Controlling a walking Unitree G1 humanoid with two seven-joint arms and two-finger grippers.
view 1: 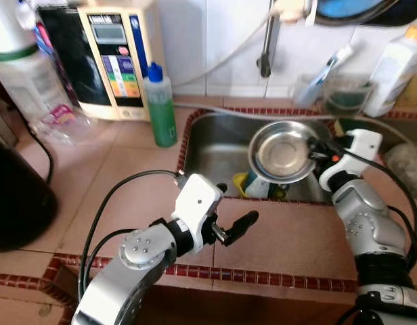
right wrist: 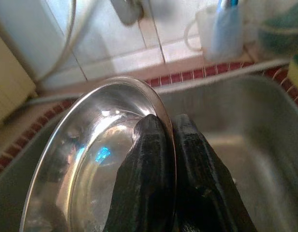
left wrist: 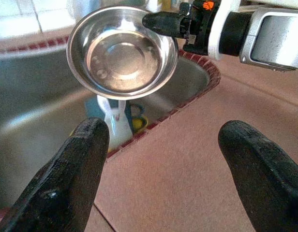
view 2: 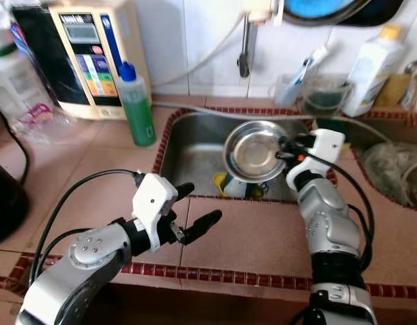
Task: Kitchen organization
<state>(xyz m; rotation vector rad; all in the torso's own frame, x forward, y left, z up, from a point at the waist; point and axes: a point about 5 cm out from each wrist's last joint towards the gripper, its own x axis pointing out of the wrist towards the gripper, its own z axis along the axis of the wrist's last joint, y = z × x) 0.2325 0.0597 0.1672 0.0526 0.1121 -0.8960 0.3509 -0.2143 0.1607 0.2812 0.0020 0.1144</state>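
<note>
- R gripper [right wrist: 163, 128] pinches steel bowl [view 1: 284, 150] rim, tilted above sink [view 1: 215, 152].
- L gripper [view 1: 237, 208] fingers spread, holding nothing, over tiled counter [view 1: 276, 237].
- Green bottle [view 1: 160, 105] beside sink's left edge.

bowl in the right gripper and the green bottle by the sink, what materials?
Bowl: looks like stainless steel, polished; it mirrors highlights and its rim is thin, pinched by the right gripper. Green bottle: probably plastic, translucent green with a blue cap. Sink: brushed steel, duller sheen.
</note>
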